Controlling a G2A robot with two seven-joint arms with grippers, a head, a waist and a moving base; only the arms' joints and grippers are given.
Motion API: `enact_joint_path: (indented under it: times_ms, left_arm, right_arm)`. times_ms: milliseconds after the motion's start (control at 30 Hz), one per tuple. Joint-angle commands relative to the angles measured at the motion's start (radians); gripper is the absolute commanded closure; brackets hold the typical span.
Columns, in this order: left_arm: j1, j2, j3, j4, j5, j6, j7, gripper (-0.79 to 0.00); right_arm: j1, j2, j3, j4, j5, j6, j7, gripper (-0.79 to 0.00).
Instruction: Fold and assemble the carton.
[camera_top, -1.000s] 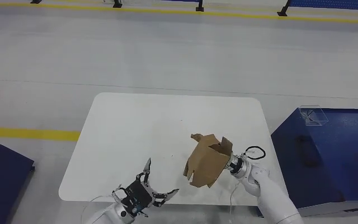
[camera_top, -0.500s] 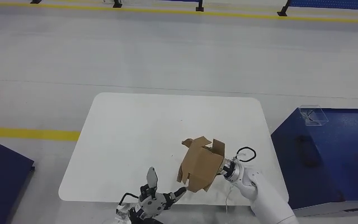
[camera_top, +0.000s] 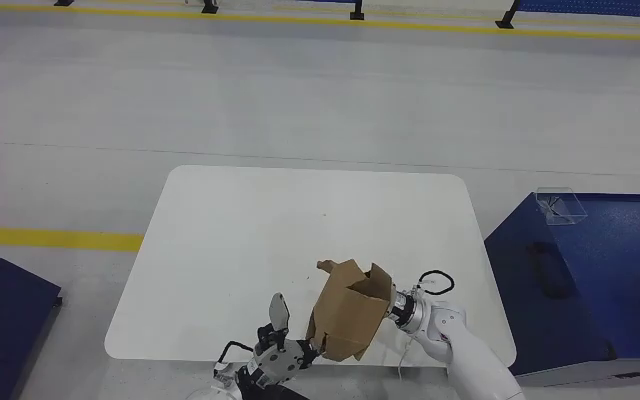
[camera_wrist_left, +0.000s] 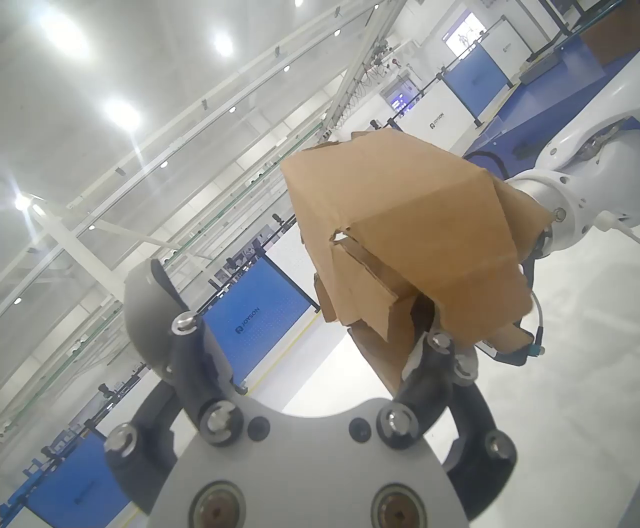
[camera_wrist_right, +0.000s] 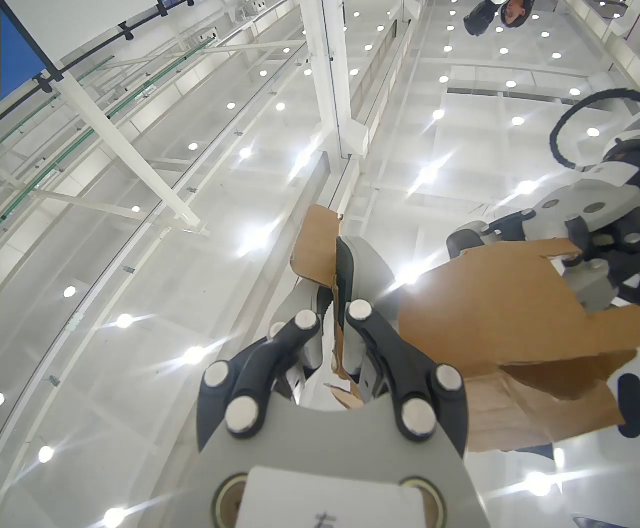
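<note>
1. Near the front edge of the table (camera_top: 250, 230), right of centre, the carton (camera_top: 348, 310) was tilted, with its open end facing up and away from the robot and its top flaps loose.
2. Could not tell whether its low corner touched the table or hung just above it.
3. On the carton's right side, the right gripper (camera_wrist_right: 336, 295) had its fingers (camera_wrist_right: 361, 280) pinched tight on one thin cardboard wall, sandwiched between the two pads.
4. At the front edge, just left of the carton, the left gripper (camera_wrist_left: 290, 310) pointed up at it with fingers spread wide, gripping nothing.
5. One left finger (camera_wrist_left: 145, 310) stood clear out to the side; the other was right against the carton's bottom flaps (camera_wrist_left: 365, 285), tip hidden behind the cardboard.
6. Those bottom flaps were folded in and overlapping, with a small gap showing at the seam in the left wrist view.
7. Blue cabinet (camera_top: 570, 290) stood beside the table on its right.
</note>
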Motion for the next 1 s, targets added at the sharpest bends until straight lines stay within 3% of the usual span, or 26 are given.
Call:
enact_joint_path:
  times_ms: [0, 67, 233, 267, 300, 333, 367, 400, 433, 667, 800, 967]
  left_arm:
    - [0.000, -0.002, 0.001, 0.001, 0.006, 0.003, -0.001, -0.529]
    - [0.001, -0.004, 0.000, 0.002, 0.007, 0.002, 0.001, -0.363]
    - [0.001, -0.008, -0.005, 0.008, -0.005, -0.005, 0.023, -0.163]
    - [0.001, -0.009, -0.006, 0.010, -0.005, -0.006, 0.026, -0.108]
    - [0.001, -0.010, -0.007, 0.011, -0.006, -0.006, 0.027, 0.000]
    - [0.001, -0.011, -0.007, 0.012, -0.008, -0.006, 0.029, 0.000]
    - [0.000, -0.012, -0.009, 0.013, -0.010, -0.005, 0.031, 0.000]
    - [-0.001, -0.013, -0.011, 0.014, -0.012, -0.005, 0.033, 0.000]
    - [-0.002, -0.014, -0.013, 0.014, -0.012, -0.002, 0.039, 0.000]
    - [-0.001, -0.014, -0.014, 0.014, -0.011, -0.007, 0.031, 0.000]
    - [0.012, -0.015, -0.034, -0.028, -0.164, -0.125, -0.016, 0.000]
    - [0.007, -0.014, -0.114, -0.018, -0.363, -0.197, -0.004, 0.000]
  right_arm:
    - [0.001, -0.001, 0.001, 0.001, -0.018, -0.004, 0.012, 0.000]
    - [-0.001, -0.002, 0.001, 0.003, -0.028, -0.006, 0.024, 0.000]
    - [-0.001, -0.005, 0.002, 0.007, -0.039, -0.008, 0.035, 0.000]
    - [0.000, -0.005, 0.003, 0.005, -0.049, -0.012, 0.034, 0.000]
    - [0.000, -0.005, 0.002, 0.001, -0.062, -0.016, 0.034, 0.000]
    - [0.000, -0.005, -0.001, 0.000, -0.072, -0.011, 0.036, 0.000]
    - [0.000, -0.005, -0.001, 0.000, -0.072, -0.011, 0.036, -0.135]
    - [0.000, -0.005, -0.001, 0.000, -0.072, -0.011, 0.036, -0.394]
    - [0.000, -0.005, -0.001, 0.000, -0.072, -0.011, 0.036, -0.785]
    - [0.000, -0.006, 0.000, 0.001, -0.071, -0.017, 0.033, -0.785]
    - [0.016, 0.004, 0.071, 0.009, -0.177, -0.159, 0.035, -0.785]
    - [0.013, 0.027, 0.181, 0.035, -0.382, -0.337, 0.200, -0.785]
